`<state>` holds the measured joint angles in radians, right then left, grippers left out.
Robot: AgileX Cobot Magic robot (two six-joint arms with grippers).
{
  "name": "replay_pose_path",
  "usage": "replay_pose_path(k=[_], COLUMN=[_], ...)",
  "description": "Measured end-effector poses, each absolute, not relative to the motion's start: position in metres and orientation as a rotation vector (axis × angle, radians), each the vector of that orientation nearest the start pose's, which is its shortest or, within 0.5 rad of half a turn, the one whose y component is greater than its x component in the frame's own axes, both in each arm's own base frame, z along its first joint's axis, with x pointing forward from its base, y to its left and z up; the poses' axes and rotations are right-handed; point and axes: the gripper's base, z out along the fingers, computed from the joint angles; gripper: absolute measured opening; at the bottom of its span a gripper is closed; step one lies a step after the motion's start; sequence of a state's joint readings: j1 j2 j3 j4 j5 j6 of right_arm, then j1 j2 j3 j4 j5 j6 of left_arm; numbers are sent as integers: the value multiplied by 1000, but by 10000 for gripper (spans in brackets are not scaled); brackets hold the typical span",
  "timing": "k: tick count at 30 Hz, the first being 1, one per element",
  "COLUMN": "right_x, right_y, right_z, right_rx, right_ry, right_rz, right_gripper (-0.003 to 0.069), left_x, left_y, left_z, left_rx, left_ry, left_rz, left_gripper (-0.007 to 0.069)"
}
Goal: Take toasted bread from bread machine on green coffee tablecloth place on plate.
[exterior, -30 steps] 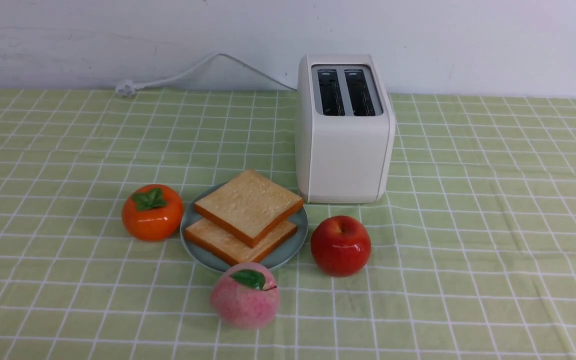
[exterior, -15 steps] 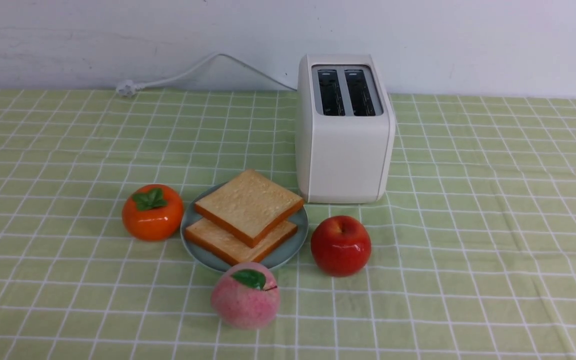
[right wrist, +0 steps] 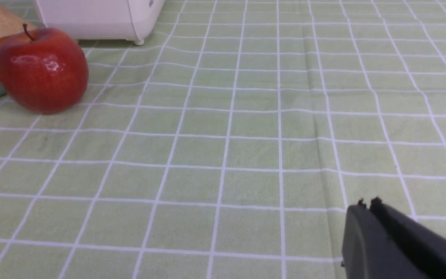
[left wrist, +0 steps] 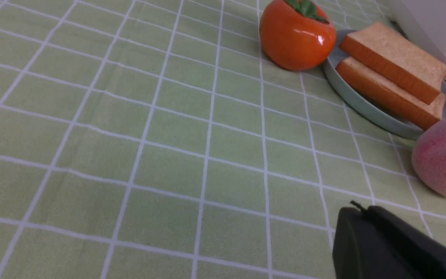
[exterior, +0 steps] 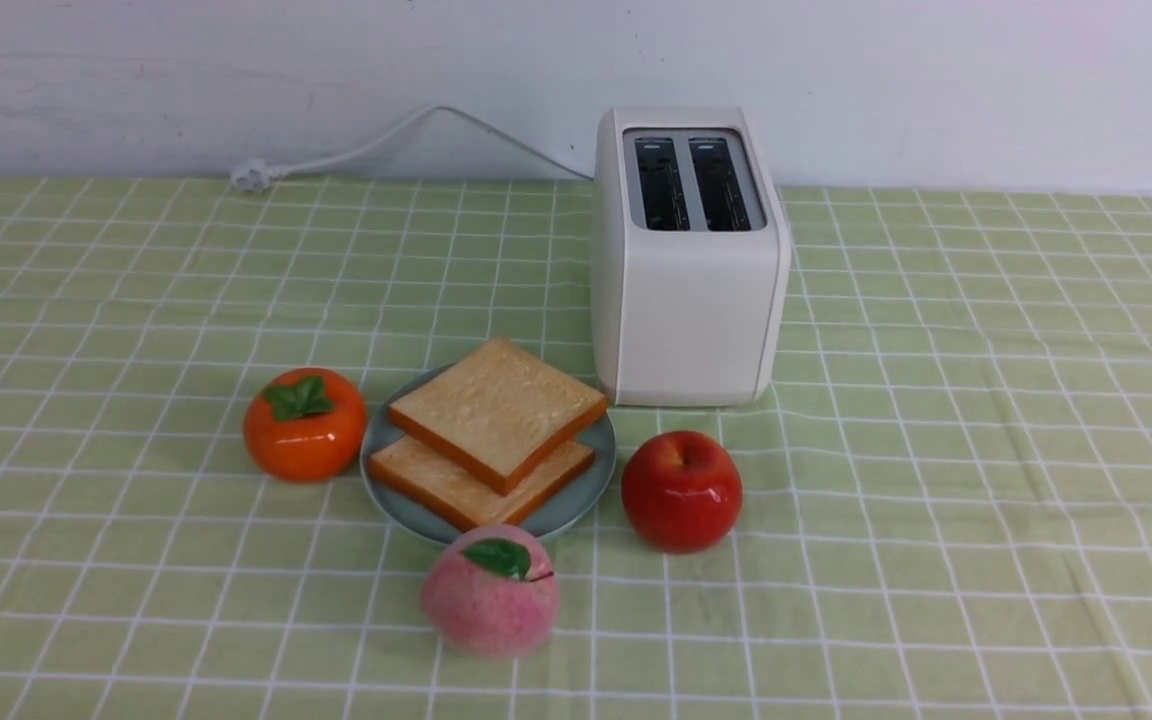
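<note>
Two slices of toasted bread (exterior: 498, 410) lie stacked on the pale blue plate (exterior: 576, 500), the upper one (left wrist: 395, 60) askew over the lower one (exterior: 456, 490). The white bread machine (exterior: 688, 300) stands behind the plate with both dark slots empty. All rest on the green coffee tablecloth (exterior: 936, 450). My left gripper (left wrist: 362, 209) is shut and empty, low over the cloth, apart from the plate (left wrist: 362, 106). My right gripper (right wrist: 367, 204) is shut and empty over bare cloth, apart from the bread machine (right wrist: 99, 15). Neither gripper shows in the front view.
An orange persimmon (exterior: 304, 425) sits left of the plate, a red apple (exterior: 681, 490) to its right, a pink peach (exterior: 491, 592) in front. The toaster's white cord and plug (exterior: 254, 177) lie along the back wall.
</note>
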<state>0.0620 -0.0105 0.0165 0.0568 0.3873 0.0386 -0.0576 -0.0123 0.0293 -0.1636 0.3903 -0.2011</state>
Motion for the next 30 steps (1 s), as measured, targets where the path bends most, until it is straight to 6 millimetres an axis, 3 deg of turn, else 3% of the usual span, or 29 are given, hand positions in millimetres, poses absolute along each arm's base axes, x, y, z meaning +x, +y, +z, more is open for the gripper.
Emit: replay_pose_path(k=[30], right_x=[52], right_y=[5], right_z=[173], right_rx=[13], right_ry=[1878], right_rz=[125], right_gripper=[31], left_x=[52], left_y=[-9], left_z=[170], left_rx=[-240], left_ry=[1881], left_rz=[-341], left_gripper=[-13])
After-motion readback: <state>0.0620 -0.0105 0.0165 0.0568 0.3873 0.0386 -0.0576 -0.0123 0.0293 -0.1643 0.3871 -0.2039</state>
